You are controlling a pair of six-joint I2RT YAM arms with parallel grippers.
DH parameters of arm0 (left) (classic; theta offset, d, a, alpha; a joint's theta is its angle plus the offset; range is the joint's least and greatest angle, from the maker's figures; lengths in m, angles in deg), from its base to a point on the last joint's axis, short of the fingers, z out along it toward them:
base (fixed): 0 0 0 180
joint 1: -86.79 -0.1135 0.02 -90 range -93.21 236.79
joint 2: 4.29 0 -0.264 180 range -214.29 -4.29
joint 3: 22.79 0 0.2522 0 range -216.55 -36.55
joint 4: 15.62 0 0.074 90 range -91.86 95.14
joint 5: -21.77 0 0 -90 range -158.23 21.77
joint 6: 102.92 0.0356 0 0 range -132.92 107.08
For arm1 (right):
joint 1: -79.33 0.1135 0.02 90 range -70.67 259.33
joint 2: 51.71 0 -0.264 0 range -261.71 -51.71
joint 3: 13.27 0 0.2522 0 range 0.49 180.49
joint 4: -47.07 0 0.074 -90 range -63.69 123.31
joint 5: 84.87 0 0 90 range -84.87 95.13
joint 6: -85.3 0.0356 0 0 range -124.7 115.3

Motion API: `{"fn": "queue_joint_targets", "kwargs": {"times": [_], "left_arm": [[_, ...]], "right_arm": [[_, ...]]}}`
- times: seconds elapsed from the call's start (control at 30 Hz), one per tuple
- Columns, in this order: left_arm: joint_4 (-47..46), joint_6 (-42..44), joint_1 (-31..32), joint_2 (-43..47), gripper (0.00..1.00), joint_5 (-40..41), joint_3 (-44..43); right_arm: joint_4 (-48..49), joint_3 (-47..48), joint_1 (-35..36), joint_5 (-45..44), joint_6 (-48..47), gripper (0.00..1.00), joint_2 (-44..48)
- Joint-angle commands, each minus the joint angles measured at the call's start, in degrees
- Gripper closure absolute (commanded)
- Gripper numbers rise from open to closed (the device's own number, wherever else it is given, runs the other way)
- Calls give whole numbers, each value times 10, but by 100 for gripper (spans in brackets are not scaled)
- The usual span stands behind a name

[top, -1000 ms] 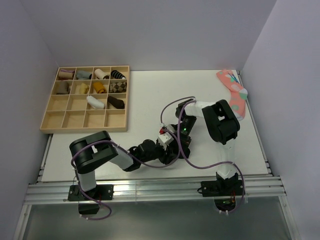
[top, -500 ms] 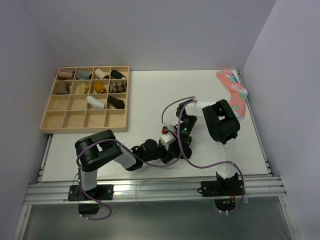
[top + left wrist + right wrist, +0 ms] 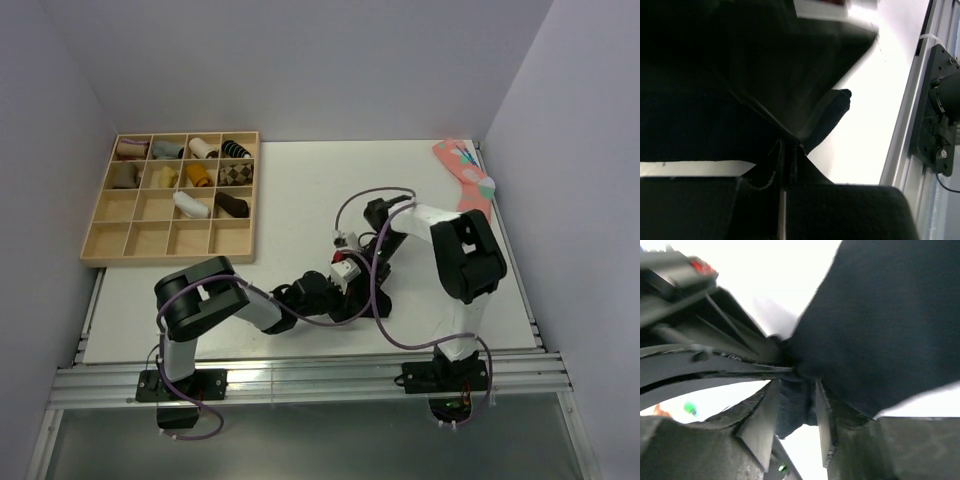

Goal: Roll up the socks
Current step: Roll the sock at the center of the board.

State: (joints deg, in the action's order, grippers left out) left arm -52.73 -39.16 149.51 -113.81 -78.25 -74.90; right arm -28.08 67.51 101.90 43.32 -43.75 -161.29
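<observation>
A black sock (image 3: 836, 106) lies low over the white table, near the front edge. Its fabric runs into my left gripper (image 3: 788, 150), whose jaws are shut on a pinched fold of it. In the right wrist view the same sock (image 3: 880, 315) fills the upper right, and a loose part hangs between the fingers of my right gripper (image 3: 795, 390), which stand apart and open. From above, the left gripper (image 3: 350, 300) and the right gripper (image 3: 357, 265) meet at the table's front centre. The arms hide the sock there.
A wooden compartment tray (image 3: 165, 258) with several rolled socks stands at the back left. A coral-pink spotted sock (image 3: 470, 185) lies at the back right by the wall. An aluminium rail (image 3: 300, 380) runs along the front edge.
My left gripper closed on the sock and slid a little right. My right arm swung back and to the right, and its jaws widened.
</observation>
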Motion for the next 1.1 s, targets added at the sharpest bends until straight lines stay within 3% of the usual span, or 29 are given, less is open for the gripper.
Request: {"fn": "queue_joint_targets", "kwargs": {"times": [0.0, 0.2, 0.4, 0.83, 1.07], "left_arm": [[121, -19, 5, -20, 100, -25, -19], [179, -57, -17, -23, 100, -37, -39], [244, -92, -54, -32, 100, -86, -80], [450, -109, -88, -68, 100, -148, -228], [530, -108, -94, -104, 100, -197, -298]], "right_arm": [[84, 6, -45, 12, 44, 56, 70], [120, -15, -117, 10, 38, 55, 154], [128, -61, -163, 7, -50, 56, 223], [120, -200, -175, 29, -288, 54, 389], [62, -218, -173, 47, -383, 48, 422]]}}
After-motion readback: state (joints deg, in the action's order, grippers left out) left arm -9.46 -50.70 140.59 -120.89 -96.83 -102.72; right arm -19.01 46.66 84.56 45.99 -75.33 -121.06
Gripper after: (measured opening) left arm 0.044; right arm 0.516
